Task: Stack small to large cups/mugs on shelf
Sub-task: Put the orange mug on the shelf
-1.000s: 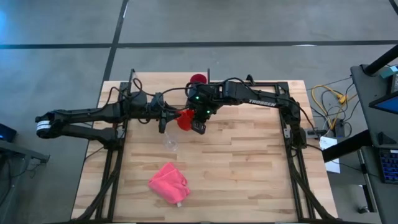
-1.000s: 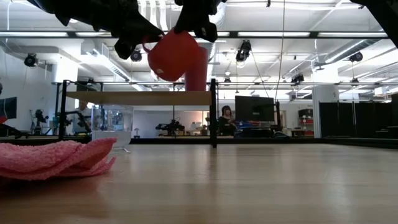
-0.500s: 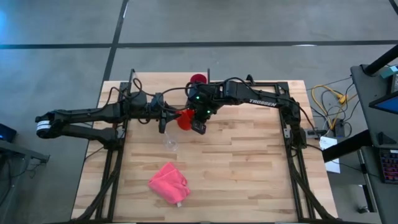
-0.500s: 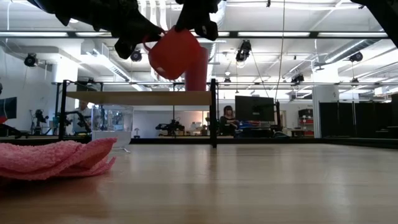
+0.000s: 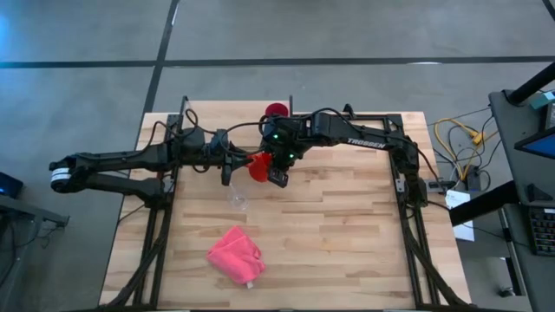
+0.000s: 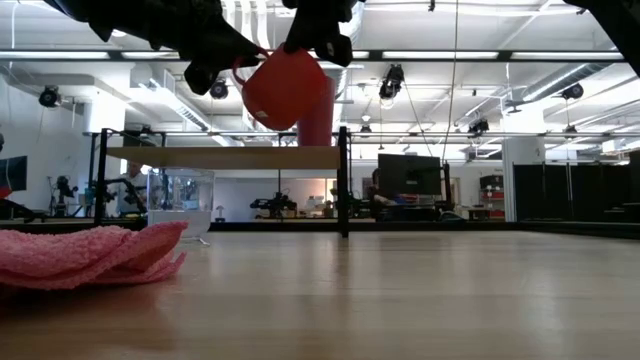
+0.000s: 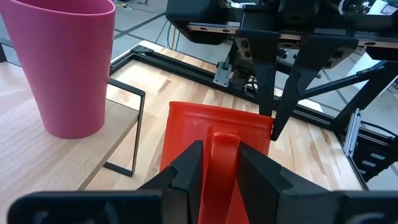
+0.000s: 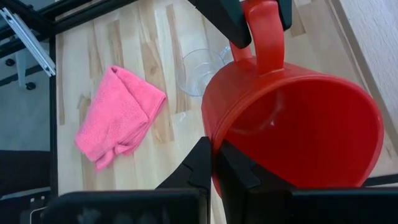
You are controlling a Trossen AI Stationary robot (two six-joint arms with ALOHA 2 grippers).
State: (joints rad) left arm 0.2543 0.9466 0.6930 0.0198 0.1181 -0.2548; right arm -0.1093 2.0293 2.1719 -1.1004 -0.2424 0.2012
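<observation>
The red-orange mug (image 5: 257, 165) hangs in the air between both grippers, tilted on its side above the table in front of the shelf (image 6: 225, 157). My left gripper (image 5: 236, 165) is shut on it from the left, my right gripper (image 5: 276, 176) from the right. The magenta tumbler (image 5: 277, 110) stands upright on the shelf board (image 7: 37, 155). The small clear cup (image 5: 238, 199) stands on the tabletop just near of the mug. In the low view the mug (image 6: 285, 85) floats higher than the shelf board. My left gripper pinches the mug's handle (image 7: 224, 146) between its two fingers (image 7: 189, 171), coming level from the table's left. The mug is lifted clear and tilted. My right gripper holds the mug's rim (image 8: 211, 134) about a quarter of the way round from the handle, one finger inside and one outside the wall. Its fingers (image 8: 202, 162) come from the right.
A crumpled pink cloth (image 5: 236, 253) lies on the tabletop toward the near edge. Black metal frame rails (image 5: 408, 217) run along the table's left and right sides. The shelf's thin black uprights (image 6: 343, 180) stand near the far edge.
The mug has barely moved while both grippers kept their hold. Nothing else has moved.
</observation>
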